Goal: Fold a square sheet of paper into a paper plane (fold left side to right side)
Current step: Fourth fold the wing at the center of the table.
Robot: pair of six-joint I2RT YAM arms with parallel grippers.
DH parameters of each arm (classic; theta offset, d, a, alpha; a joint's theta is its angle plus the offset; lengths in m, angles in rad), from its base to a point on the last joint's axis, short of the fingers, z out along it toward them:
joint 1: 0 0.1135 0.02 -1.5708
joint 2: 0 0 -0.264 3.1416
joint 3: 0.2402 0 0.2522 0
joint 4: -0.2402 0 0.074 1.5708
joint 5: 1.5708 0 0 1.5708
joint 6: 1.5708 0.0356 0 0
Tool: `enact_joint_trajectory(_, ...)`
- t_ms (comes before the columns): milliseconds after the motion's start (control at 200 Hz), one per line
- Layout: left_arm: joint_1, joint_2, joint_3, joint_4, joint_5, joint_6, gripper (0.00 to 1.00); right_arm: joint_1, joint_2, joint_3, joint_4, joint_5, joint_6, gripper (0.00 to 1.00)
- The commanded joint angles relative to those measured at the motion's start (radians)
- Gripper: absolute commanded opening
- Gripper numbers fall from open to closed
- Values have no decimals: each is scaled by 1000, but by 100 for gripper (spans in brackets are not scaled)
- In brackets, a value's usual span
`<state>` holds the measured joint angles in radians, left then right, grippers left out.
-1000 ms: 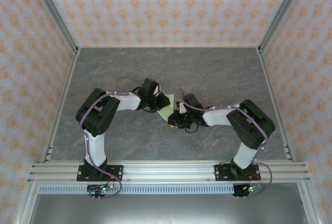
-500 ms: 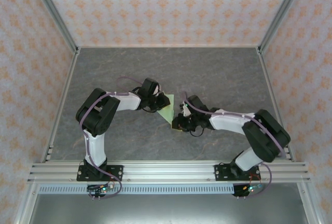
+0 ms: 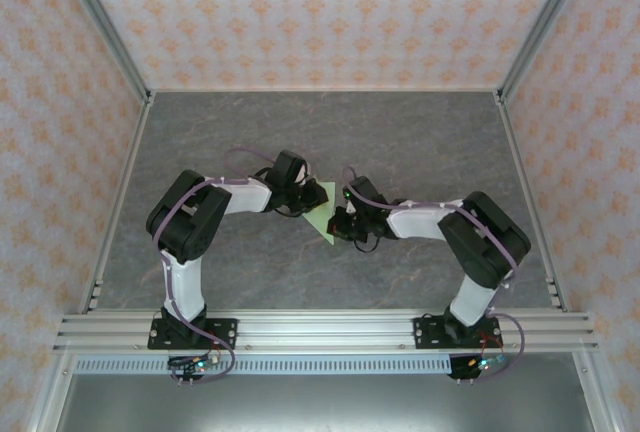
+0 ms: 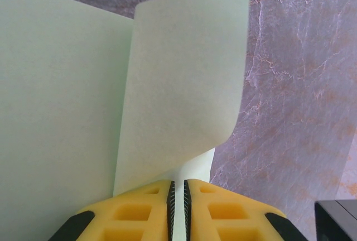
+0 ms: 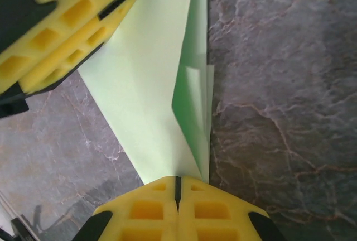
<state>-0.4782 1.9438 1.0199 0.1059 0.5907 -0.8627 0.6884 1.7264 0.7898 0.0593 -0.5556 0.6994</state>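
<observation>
The square sheet of paper (image 3: 320, 219) lies partly folded on the grey table between both grippers. In the left wrist view a pale green flap (image 4: 184, 73) curls up over the flat part of the sheet. My left gripper (image 4: 178, 188) is partly open at the sheet's near edge, with paper showing between the jaws. In the right wrist view the sheet (image 5: 145, 101) narrows to a corner at my right gripper (image 5: 177, 181), which is shut on it. A folded layer stands up along the right edge. From above, the left gripper (image 3: 303, 202) and right gripper (image 3: 341, 224) face each other across the sheet.
The marbled grey table (image 3: 420, 142) spreads around the paper, enclosed by patterned walls and an aluminium frame (image 3: 300, 330) at the near edge. The left gripper's yellow fingers (image 5: 67, 23) sit close to the right wrist camera, at its upper left.
The right arm's elbow swung out to the right half a second ago and has come back. Its gripper has shifted slightly toward the left gripper. The left arm holds still.
</observation>
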Motion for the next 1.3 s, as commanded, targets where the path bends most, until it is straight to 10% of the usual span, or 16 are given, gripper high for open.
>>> enact_joint_trajectory(0, 0, 2, -28, -87, -75, 25, 18, 3, 35, 13, -26, 28, 13, 6)
enact_joint_trajectory(1011, 275, 198, 369, -250, 46, 223, 19, 3, 29, -83, -237, 54, -67, 6)
enact_joint_trajectory(1296, 259, -126, 95, -114, 70, 212, 18, 3, 30, -61, -237, 73, -68, 6)
